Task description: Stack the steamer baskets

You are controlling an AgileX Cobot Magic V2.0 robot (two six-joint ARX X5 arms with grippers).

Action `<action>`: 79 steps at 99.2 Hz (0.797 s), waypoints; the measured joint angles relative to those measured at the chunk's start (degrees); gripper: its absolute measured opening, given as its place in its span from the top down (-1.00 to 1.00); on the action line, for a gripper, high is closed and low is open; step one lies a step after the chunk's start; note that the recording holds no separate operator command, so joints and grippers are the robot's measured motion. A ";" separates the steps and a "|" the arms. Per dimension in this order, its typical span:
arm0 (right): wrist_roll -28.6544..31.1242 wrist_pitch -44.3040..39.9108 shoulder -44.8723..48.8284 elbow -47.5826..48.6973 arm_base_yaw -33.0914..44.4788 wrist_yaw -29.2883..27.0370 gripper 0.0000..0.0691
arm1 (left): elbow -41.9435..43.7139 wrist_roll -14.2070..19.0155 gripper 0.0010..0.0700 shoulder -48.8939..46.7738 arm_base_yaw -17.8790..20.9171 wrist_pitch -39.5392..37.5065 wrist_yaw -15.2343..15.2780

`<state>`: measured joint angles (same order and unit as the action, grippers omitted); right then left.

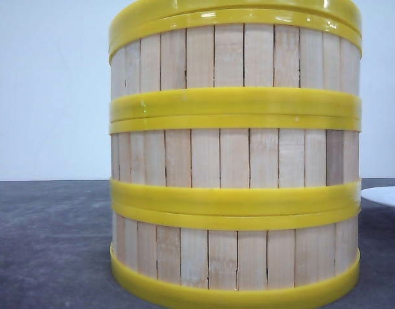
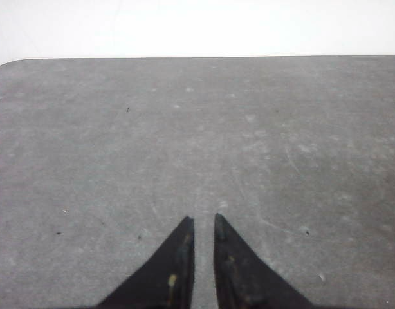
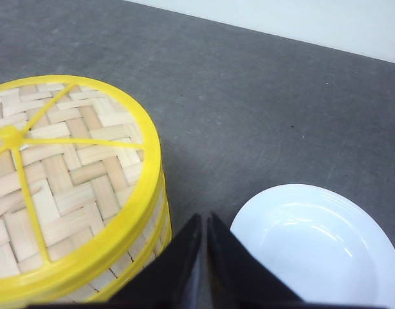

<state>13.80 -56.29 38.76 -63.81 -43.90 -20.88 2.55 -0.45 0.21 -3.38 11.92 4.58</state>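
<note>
1. Front view: the three steamer baskets (image 1: 235,161) stand stacked on the grey table (image 1: 49,244), beside a white plate (image 1: 385,195).
2. Left wrist view: the left gripper (image 2: 204,225) is nearly closed, holding nothing.
3. Right wrist view: the right gripper (image 3: 204,222) is narrow and empty, between the lid (image 3: 62,174) on the stack and the plate.

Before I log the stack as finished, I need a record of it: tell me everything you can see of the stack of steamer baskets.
The stack of steamer baskets stands upright on the grey table, three tiers of pale vertical wooden slats between thick yellow rims, squarely aligned. A lid with a woven slat top and yellow spokes caps it. A white plate lies beside it, apart. Neither gripper touches it.
</note>
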 joint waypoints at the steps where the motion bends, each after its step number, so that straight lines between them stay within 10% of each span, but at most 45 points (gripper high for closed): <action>1: 0.00 0.00 0.00 0.00 0.00 0.00 0.97 | 0.00 0.02 0.95 0.00 0.00 0.00 0.00; 46: -0.46 0.02 -0.52 0.00 1.09 -0.35 0.97 | 0.00 0.00 0.95 0.00 0.00 0.02 0.00; 79: -10.05 12.68 -2.58 0.63 23.61 3.30 0.97 | 0.00 0.02 0.95 0.00 0.00 0.00 0.00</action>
<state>3.75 -43.62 36.18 -63.18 -20.29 -17.58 2.55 -0.43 0.21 -3.38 11.92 4.58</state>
